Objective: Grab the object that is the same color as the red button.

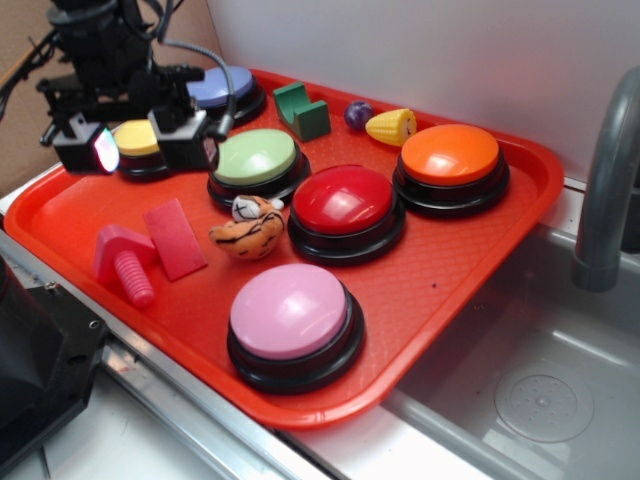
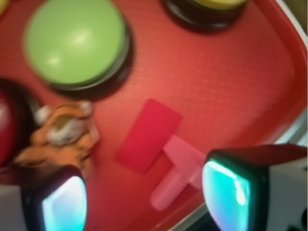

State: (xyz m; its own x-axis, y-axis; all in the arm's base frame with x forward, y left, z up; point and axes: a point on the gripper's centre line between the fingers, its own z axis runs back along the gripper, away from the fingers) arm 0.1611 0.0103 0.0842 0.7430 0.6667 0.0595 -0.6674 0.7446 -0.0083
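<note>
Red tile (image 1: pixel 175 238) lies flat on the red tray (image 1: pixel 440 270), left-centre of the exterior frame, just beside the pink bolt (image 1: pixel 123 262) w/ its edge touching or nearly touching the bolt head; the wrist view is blurry so can't tell which. In the wrist view the tile (image 2: pixel 149 134) sits mid-frame, bolt (image 2: pixel 175 173) just below-right of it. Tiger toy (image 1: pixel 248 229) is just right of the tile in the exterior frame, up against the red button (image 1: pixel 343 199) at centre.

Hand (image 1: pixel 140 150) is upper left in the exterior frame, above the tray by the yellow button (image 1: pixel 137 140), apart from the tile. Fingers spread wide, nothing between them, touching nothing. In the wrist view both pads (image 2: pixel 65 204) show at the bottom corners, w/ tile and bolt in the gap between them but further up the frame.

Green button (image 1: pixel 256 157) sits between hand and red button. Orange button (image 1: pixel 449 155) upper right, pink button (image 1: pixel 290 312) lower centre, blue button (image 1: pixel 225 88) behind the hand. Green block (image 1: pixel 302 110), purple ball (image 1: pixel 358 114) & corn toy (image 1: pixel 392 127) line the tray's top edge. Grey tap (image 1: pixel 608 180) at far right, over a sink (image 1: pixel 545 400).
</note>
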